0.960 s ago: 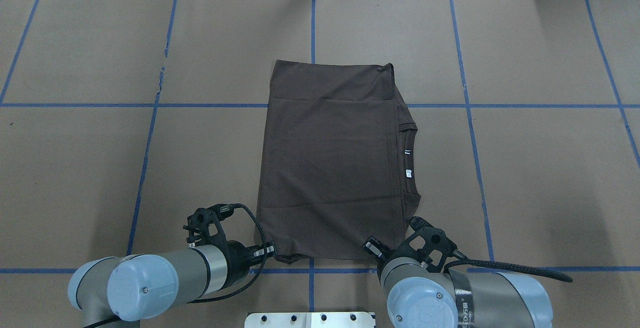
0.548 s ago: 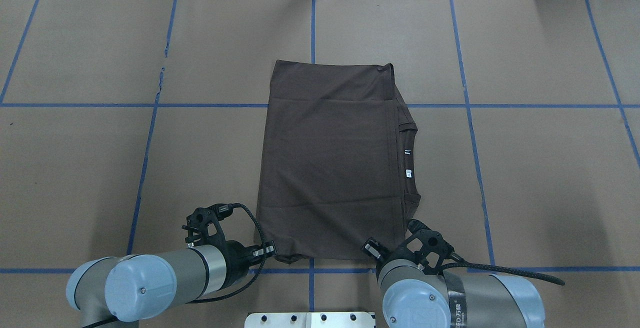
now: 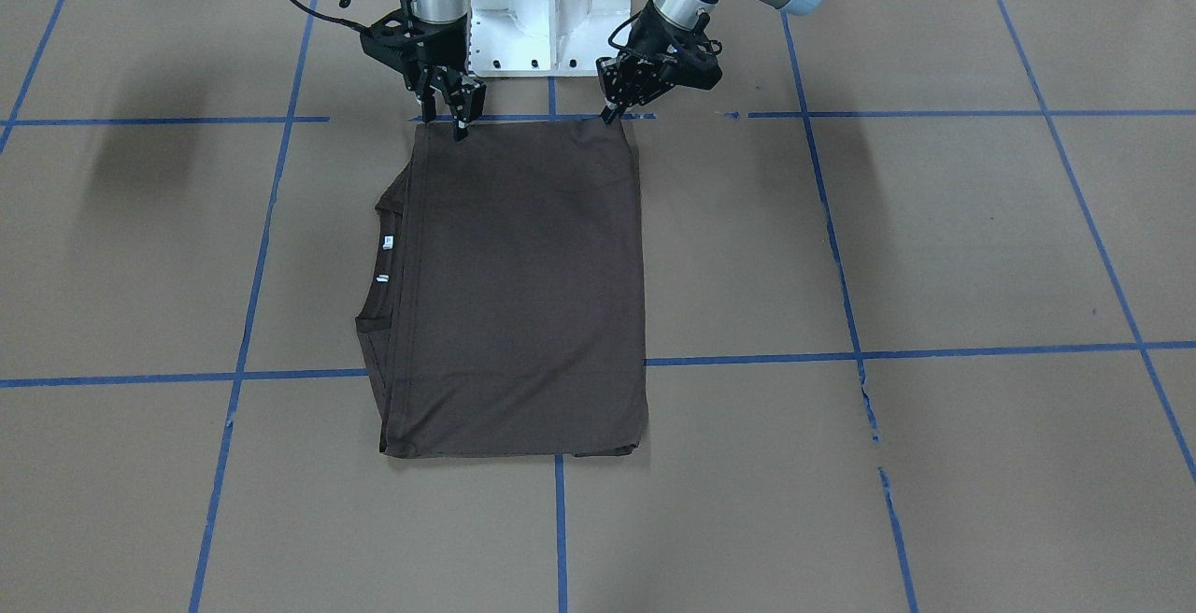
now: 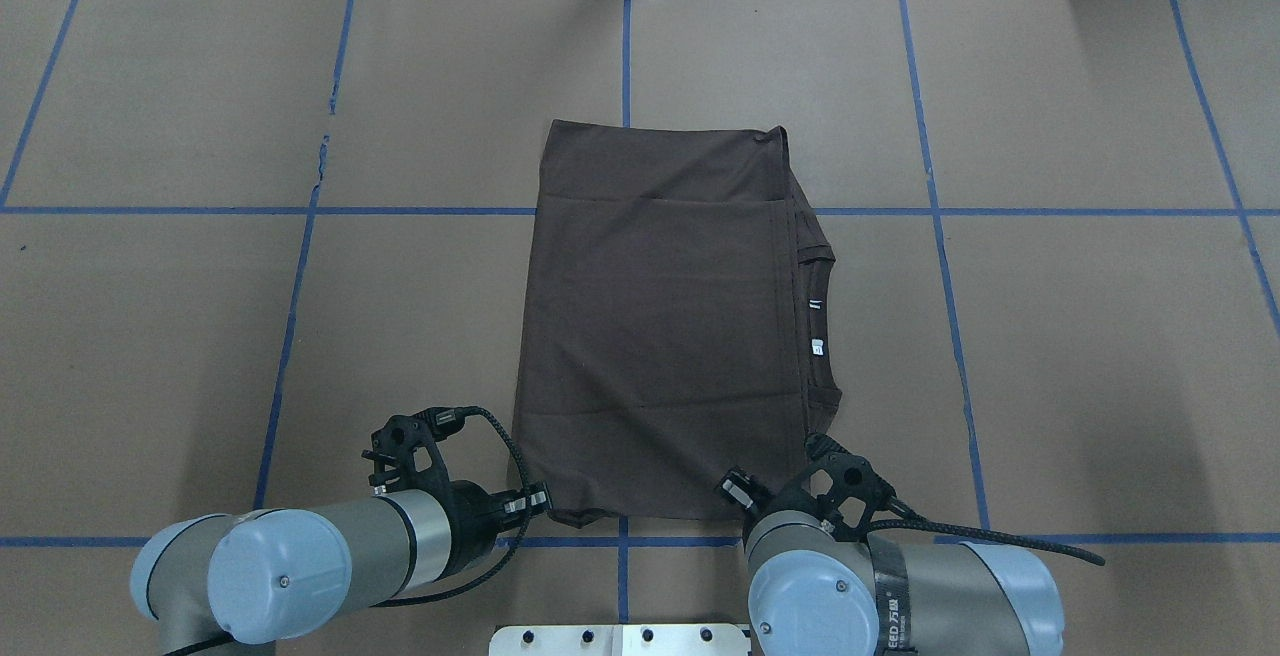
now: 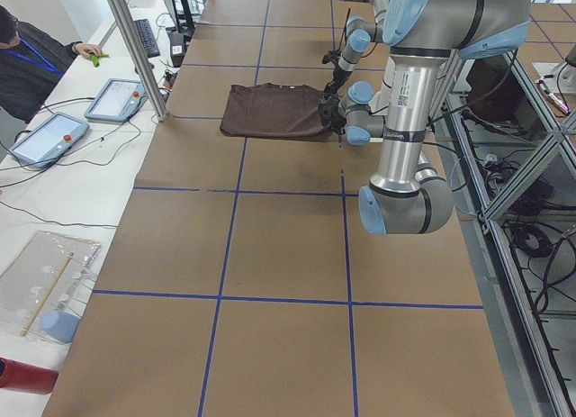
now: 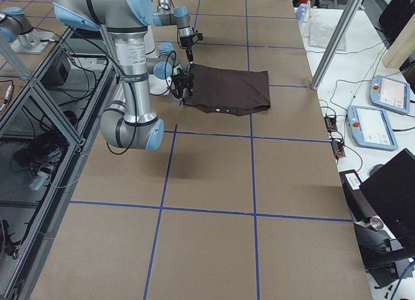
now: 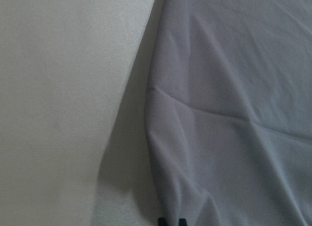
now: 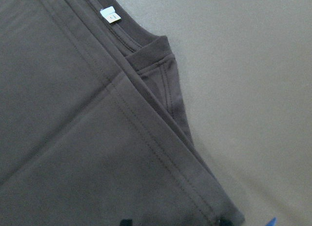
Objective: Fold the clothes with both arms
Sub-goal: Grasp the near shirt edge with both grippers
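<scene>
Brown-paper table (image 4: 1100,336) | folded T-shirt (image 4: 660,336), 2 tags (image 4: 818,346) unreadable | left pincer (image 3: 609,116) pinches its corner | right pincer (image 3: 447,122) wide over hem

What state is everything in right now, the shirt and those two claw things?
T-shirt: folded into a rectangle, lying flat.
Left gripper: looks shut on the T-shirt's near corner.
Right gripper: open, straddling the other near corner.

Table (image 4: 150,336): we see brown paper (image 4: 1080,336) crossed by blue tape lines (image 4: 1100,211);
Side bench (image 5: 54,192): white — two tablets (image 5: 45,136) lie on it;
Post (image 5: 135,48): aluminium, upright.
</scene>
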`<state>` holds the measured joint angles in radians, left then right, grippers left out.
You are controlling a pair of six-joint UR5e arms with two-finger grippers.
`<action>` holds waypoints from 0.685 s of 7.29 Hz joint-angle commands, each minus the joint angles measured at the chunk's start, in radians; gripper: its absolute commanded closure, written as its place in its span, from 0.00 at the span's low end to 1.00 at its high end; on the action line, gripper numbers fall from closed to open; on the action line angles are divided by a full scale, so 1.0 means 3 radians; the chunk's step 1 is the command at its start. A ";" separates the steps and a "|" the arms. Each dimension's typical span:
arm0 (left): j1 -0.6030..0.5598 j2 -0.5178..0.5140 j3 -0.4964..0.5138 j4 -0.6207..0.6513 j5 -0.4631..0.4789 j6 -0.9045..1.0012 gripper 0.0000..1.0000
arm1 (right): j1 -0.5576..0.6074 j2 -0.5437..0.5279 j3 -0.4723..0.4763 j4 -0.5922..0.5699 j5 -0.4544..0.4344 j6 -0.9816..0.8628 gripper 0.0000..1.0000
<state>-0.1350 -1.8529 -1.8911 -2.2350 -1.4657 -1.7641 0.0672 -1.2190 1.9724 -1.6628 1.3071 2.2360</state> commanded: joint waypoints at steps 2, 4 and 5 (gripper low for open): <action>0.0000 -0.0001 -0.0001 0.0000 -0.0003 0.0000 1.00 | 0.0006 0.0008 -0.0055 -0.0005 0.0005 -0.0024 0.32; 0.0000 -0.0001 -0.0001 0.0000 -0.0003 0.0000 1.00 | 0.0001 0.0013 -0.0060 0.0000 0.0005 -0.0024 0.33; 0.0000 -0.0001 -0.0001 0.0000 -0.0003 0.0000 1.00 | 0.0001 0.0024 -0.0065 0.0000 0.0005 -0.0024 0.36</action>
<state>-0.1350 -1.8535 -1.8913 -2.2350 -1.4664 -1.7641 0.0682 -1.2147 1.9549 -1.6633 1.3085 2.2289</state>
